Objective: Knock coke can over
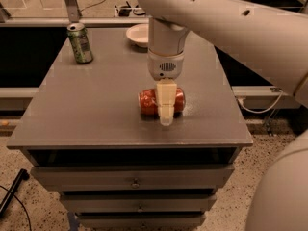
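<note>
The red coke can [147, 101] lies on its side in the middle of the grey cabinet top [96, 105], its long axis running left to right. My gripper [166, 110] hangs straight down from the white arm and covers the can's middle from the front. Its tip reaches the table surface just in front of the can. Red can ends show on both sides of the gripper.
A green soda can [80, 43] stands upright at the back left corner. A white bowl [138, 34] sits at the back centre, partly behind the arm. The cabinet has drawers below its front edge [130, 146]. Cables lie on the floor at the left.
</note>
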You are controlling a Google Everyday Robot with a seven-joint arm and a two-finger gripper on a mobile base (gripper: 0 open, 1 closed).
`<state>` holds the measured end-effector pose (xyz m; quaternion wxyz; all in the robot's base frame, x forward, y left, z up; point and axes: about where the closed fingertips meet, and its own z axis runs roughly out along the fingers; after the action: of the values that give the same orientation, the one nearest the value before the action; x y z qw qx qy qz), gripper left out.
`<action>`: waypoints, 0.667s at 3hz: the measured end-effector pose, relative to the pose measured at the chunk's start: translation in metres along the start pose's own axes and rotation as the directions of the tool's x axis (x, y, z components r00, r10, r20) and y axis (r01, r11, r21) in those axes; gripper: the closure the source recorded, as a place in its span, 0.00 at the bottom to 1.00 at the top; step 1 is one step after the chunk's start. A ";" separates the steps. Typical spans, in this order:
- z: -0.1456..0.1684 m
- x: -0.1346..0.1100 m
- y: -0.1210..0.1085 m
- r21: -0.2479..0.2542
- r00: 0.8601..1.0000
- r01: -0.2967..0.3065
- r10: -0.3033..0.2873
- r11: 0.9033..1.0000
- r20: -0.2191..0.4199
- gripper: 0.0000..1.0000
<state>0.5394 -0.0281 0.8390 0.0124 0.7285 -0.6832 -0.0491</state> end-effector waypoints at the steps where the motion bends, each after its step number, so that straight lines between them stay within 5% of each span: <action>1: -0.021 -0.002 -0.004 0.101 0.979 0.072 -0.090 0.992 0.181 0.00; 2: -0.065 0.001 -0.002 0.239 0.926 0.147 -0.219 0.960 0.307 0.00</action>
<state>0.5474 -0.0319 0.9034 -0.1847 0.7678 -0.6055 -0.0983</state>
